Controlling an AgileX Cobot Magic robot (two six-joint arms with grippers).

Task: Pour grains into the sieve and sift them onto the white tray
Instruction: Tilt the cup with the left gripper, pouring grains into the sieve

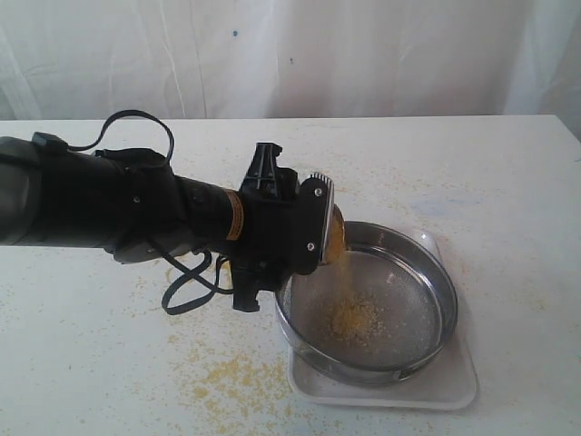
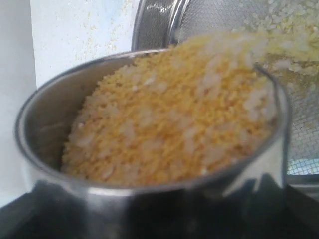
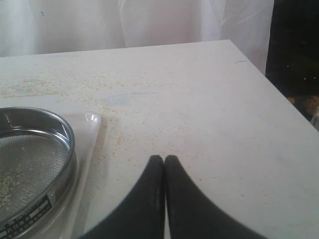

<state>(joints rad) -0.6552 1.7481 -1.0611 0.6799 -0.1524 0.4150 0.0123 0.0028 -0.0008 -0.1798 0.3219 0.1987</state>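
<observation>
- The left gripper (image 1: 322,222) is clamped on a small rounded steel cup (image 2: 45,129), which is tipped steeply.
- Fine yellow-golden grains (image 2: 169,114) with paler bits among them fill the cup and spill over its lip.
- They fall into the wide round shiny steel sieve (image 1: 451,309), a little left of its middle in the exterior view. A small heap lies on the grey mesh.
- The sieve sits on the shallow white rectangular tray (image 1: 454,391), which rests on the white bench (image 1: 508,173).
- Loose grains are scattered on the bench left of the tray.
- The right gripper (image 3: 164,162) has its tips pressed together, well above the bench, out of the exterior view.
</observation>
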